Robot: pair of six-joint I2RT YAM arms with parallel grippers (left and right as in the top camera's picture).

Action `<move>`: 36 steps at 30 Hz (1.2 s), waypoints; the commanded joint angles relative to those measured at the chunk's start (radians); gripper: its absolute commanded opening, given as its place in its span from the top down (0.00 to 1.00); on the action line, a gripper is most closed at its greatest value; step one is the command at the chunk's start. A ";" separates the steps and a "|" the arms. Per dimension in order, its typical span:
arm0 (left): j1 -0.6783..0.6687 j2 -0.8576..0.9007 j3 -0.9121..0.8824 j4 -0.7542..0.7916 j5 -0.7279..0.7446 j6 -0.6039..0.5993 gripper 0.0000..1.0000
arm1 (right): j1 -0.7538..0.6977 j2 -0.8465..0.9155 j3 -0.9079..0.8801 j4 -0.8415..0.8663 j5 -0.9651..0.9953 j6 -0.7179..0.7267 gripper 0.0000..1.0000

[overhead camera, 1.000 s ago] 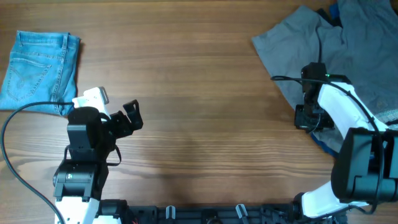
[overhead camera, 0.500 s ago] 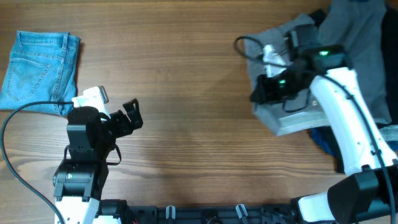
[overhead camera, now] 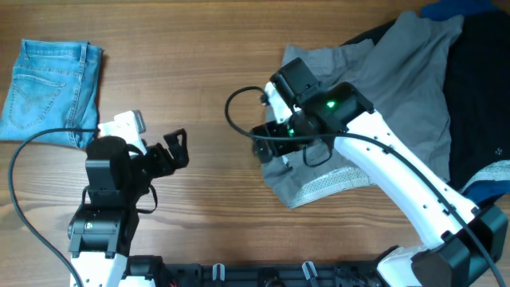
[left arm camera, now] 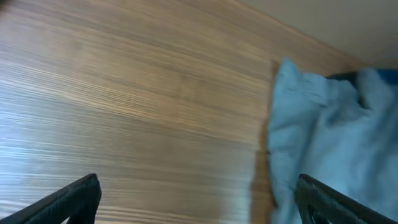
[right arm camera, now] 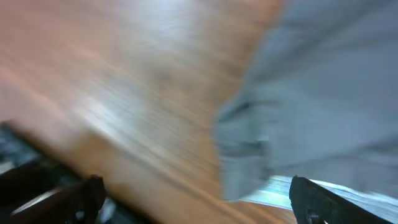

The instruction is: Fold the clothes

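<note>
The right gripper (overhead camera: 264, 150) hangs at the left edge of the grey shorts (overhead camera: 382, 88). They spread away to its right as far as the black garment (overhead camera: 482, 96), and their pale band edge (overhead camera: 335, 185) lies just beside it, on the side nearer the robot's base. The left gripper (overhead camera: 175, 149), fingers apart, hovers over the wooden table (overhead camera: 215, 72) — the denim shorts (overhead camera: 52, 88) lie well off to its left.

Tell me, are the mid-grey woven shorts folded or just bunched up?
Not folded. The mid-grey woven shorts lie rumpled in uneven creases, their paler band edge skewed on the wooden table.
</note>
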 commanded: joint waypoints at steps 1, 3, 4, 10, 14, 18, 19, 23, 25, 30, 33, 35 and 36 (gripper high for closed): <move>-0.003 0.020 0.019 0.001 0.231 -0.172 0.00 | -0.060 -0.006 0.007 -0.031 0.277 0.044 0.00; -0.007 0.067 0.018 0.001 0.285 -0.272 0.00 | -0.114 -0.006 0.007 -0.054 0.301 0.045 0.00; -0.014 0.103 0.018 0.002 0.307 -0.304 0.00 | -0.144 -0.006 0.007 -0.061 0.300 0.047 0.00; -0.197 0.447 0.018 0.103 0.382 -0.402 0.00 | -0.339 -0.006 0.007 -0.097 0.290 0.092 0.00; -0.348 0.666 0.018 0.245 0.382 -0.514 0.00 | -0.418 -0.006 0.006 -0.117 0.269 0.092 0.00; -0.515 0.880 0.018 0.497 0.381 -0.664 0.00 | -0.446 -0.006 0.006 -0.122 0.269 0.089 0.00; -0.563 0.928 0.018 0.594 0.381 -0.689 0.00 | -0.446 -0.006 0.007 -0.120 0.269 0.090 0.00; -0.671 1.015 0.018 0.788 0.309 -0.673 0.65 | -0.446 -0.006 0.006 -0.108 0.269 0.089 0.00; -0.661 1.014 0.018 0.774 0.307 -0.642 0.96 | -0.446 -0.006 0.006 -0.102 0.269 0.089 0.00; -0.351 0.846 0.026 0.298 0.309 -0.340 0.96 | -0.446 -0.004 0.006 0.053 0.122 -0.014 0.00; -0.100 0.744 0.089 0.090 0.280 -0.106 0.96 | -0.440 0.028 0.006 0.252 -0.044 -0.094 0.22; 0.027 0.726 0.126 0.052 0.279 -0.046 0.96 | -0.422 0.089 0.006 0.404 -0.051 -0.094 0.39; 0.060 0.726 0.127 0.056 0.275 -0.047 0.95 | -0.407 0.134 0.006 0.481 -0.050 -0.095 0.34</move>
